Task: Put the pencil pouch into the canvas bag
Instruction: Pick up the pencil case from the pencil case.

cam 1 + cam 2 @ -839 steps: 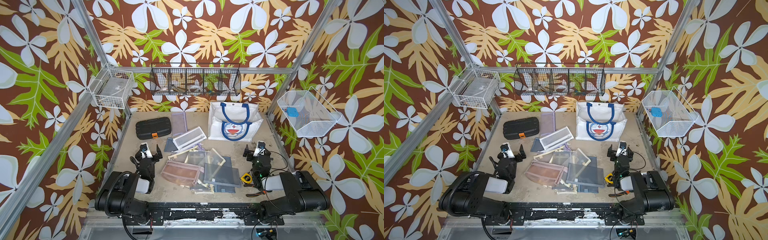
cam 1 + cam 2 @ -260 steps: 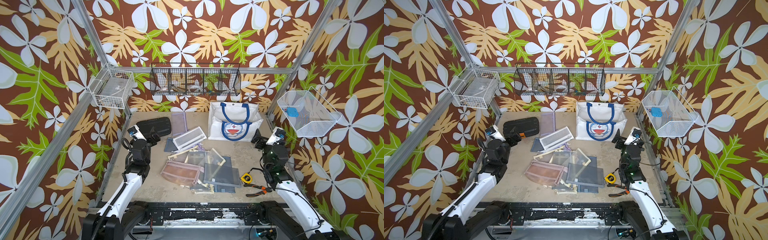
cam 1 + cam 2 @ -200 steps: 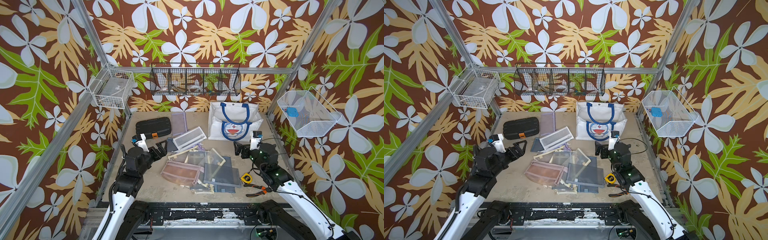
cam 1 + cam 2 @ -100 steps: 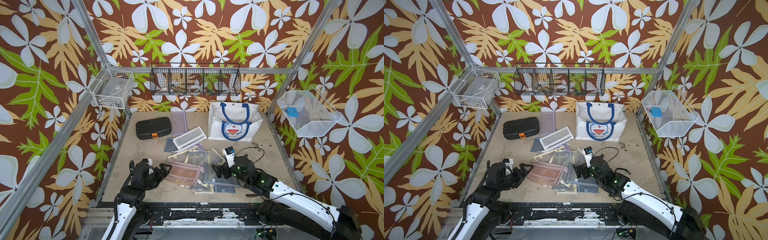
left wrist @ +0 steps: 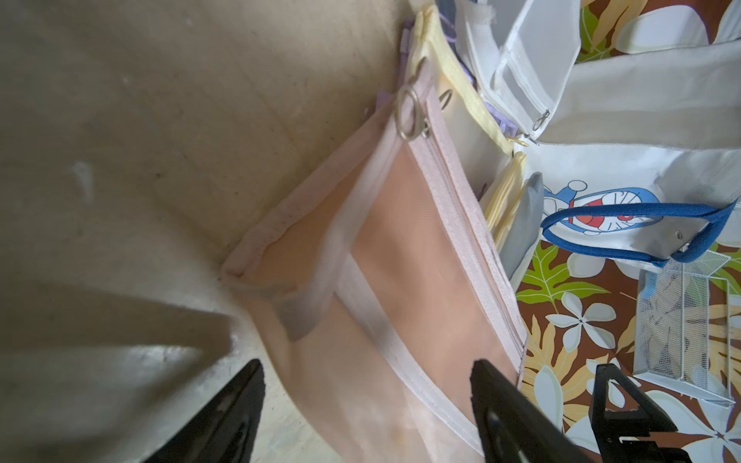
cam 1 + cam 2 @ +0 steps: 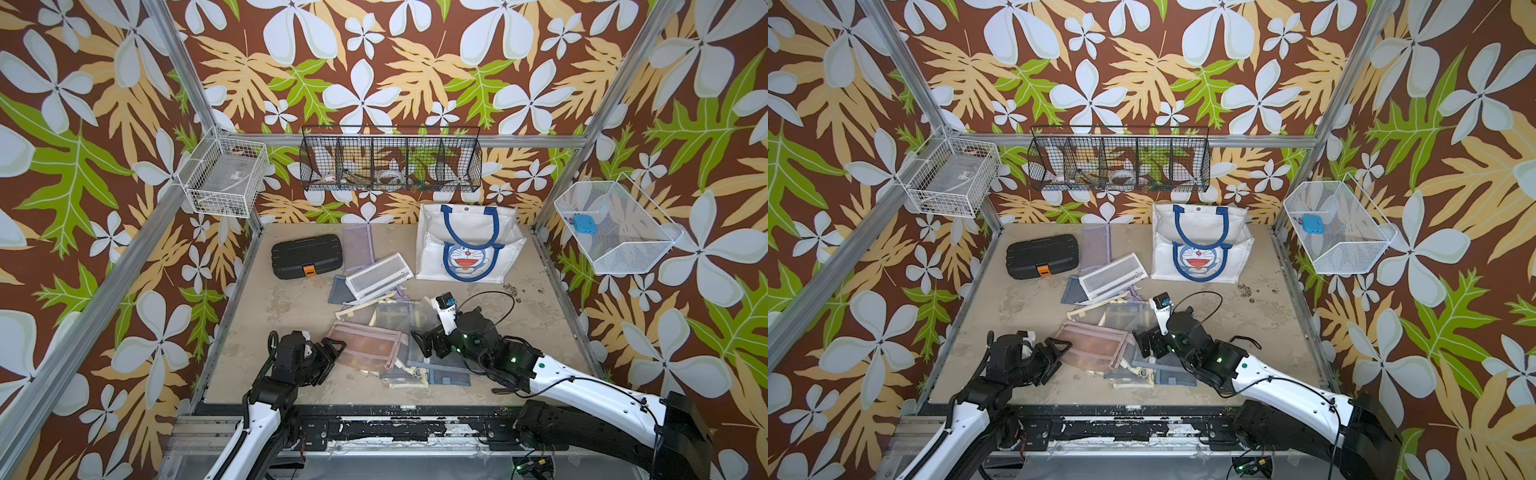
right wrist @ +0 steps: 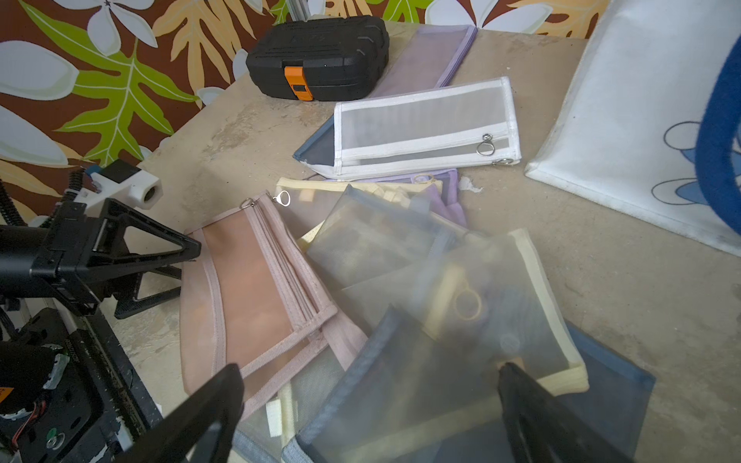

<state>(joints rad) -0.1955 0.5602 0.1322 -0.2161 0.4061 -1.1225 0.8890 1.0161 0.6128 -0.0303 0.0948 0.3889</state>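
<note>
The left arm has dropped low, the right has risen, both stretched forward: left pincer, jaws apart, straddles a corner of the pink pencil pouch; right pincer gapes above grey pouches; canvas bag stands far behind.

You're looking at a pink mesh pencil pouch, a white canvas bag showing blue handles, and a black case; the blurred pouch seems navy.

No lettering, number or brand is legible in any view. The canvas bag, right of centre in both top views, bears only a wordless cartoon face. A label in the white wire basket at upper left is too small to read.
</note>
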